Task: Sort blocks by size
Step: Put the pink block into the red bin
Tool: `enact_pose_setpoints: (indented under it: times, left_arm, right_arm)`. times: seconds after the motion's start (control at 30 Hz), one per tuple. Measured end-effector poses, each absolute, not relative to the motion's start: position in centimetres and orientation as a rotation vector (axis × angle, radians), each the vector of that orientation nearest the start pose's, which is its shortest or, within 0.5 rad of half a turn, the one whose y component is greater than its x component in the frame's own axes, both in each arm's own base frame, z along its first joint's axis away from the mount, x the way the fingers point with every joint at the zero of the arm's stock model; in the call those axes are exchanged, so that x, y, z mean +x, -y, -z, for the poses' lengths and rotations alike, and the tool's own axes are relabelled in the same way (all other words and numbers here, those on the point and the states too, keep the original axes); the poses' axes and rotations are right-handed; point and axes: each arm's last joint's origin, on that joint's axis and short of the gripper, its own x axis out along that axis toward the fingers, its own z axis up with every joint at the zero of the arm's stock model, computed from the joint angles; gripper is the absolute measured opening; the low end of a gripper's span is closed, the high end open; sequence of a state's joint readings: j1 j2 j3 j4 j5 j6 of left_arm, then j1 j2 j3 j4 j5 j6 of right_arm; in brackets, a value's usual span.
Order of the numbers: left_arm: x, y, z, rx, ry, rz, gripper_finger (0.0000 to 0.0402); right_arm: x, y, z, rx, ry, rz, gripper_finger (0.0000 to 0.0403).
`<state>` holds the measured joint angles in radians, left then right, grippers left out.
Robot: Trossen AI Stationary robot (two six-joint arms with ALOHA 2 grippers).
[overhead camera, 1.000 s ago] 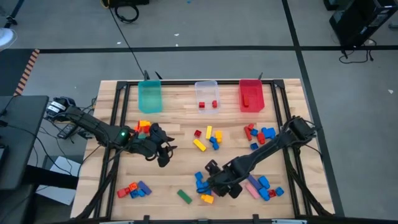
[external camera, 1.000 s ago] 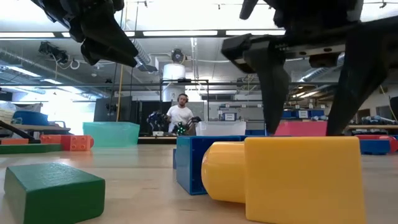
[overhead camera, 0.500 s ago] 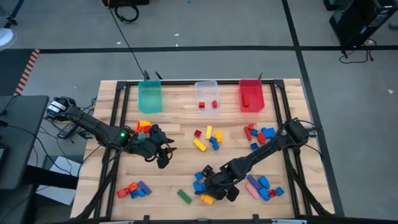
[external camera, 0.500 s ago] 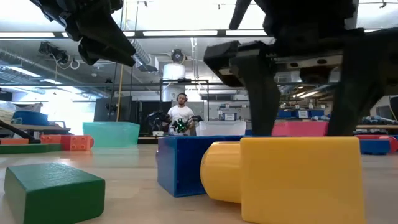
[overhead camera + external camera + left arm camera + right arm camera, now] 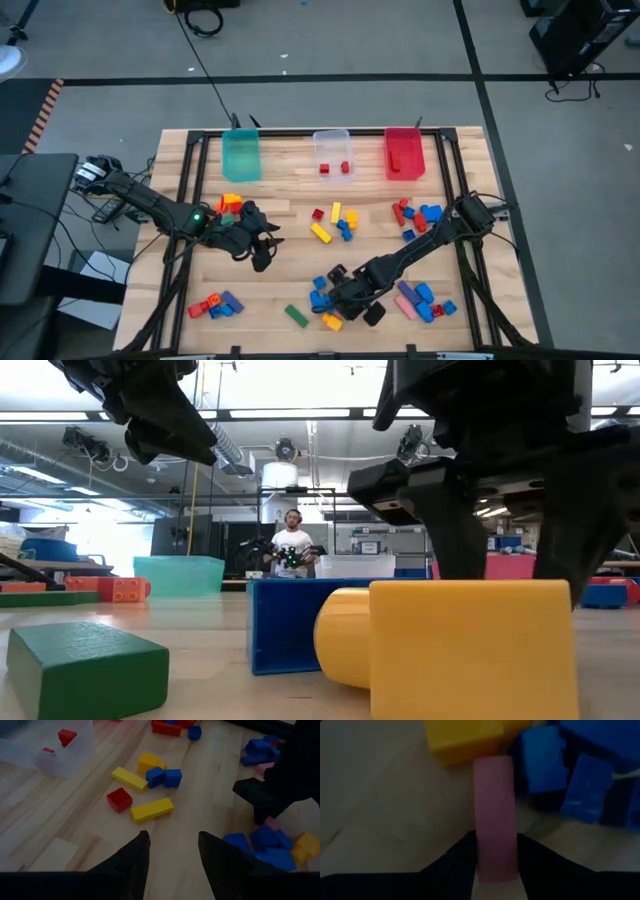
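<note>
The wooden slatted table (image 5: pixel 300 190) carries everything, and we're in the picking step: the right gripper (image 5: pixel 345 297) is down in the near cluster of small plastic toy blocks (image 5: pixel 330 300), well short of the three bins at the table's far edge — teal plastic bin (image 5: pixel 240 155), clear plastic bin (image 5: pixel 332 152) with two red cubes, red plastic bin (image 5: pixel 404 152). In its wrist view the fingers sit on either side of a long pink plastic bar (image 5: pixel 494 815), seemingly pinching it, though I can't be sure the grip is fully set. A chunky yellow block (image 5: pixel 465 740) and blue blocks (image 5: pixel 545 762) crowd close beside the bar, so the next move likely wants a straight lift before carrying toward a bin. There's bare wood between this cluster and the bins, broken by a middle scatter of yellow, red and blue bricks (image 5: pixel 335 222). The left gripper (image 5: pixel 262 247) hovers off to the cluster's left, fingers apart, holding nothing.
</note>
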<state>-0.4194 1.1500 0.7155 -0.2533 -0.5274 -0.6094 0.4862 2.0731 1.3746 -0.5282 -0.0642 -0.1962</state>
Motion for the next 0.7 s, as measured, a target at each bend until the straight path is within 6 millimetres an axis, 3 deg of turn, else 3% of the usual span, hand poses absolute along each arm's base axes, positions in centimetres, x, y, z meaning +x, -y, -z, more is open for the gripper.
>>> enact_pose_setpoints:
  times: [0.37,0.7]
  left_arm:
    - [21.7,8.1,-23.7,-0.276,-0.551,-0.281,0.0177]
    - [22.1,8.3,-24.2,-0.261,-0.498,-0.250,0.0177]
  right_arm:
    - [34.6,-19.8,-14.2,-0.249,-1.243,-0.417,0.0119]
    - [32.3,-18.8,-21.8,-0.012,-1.136,-0.165,0.0119]
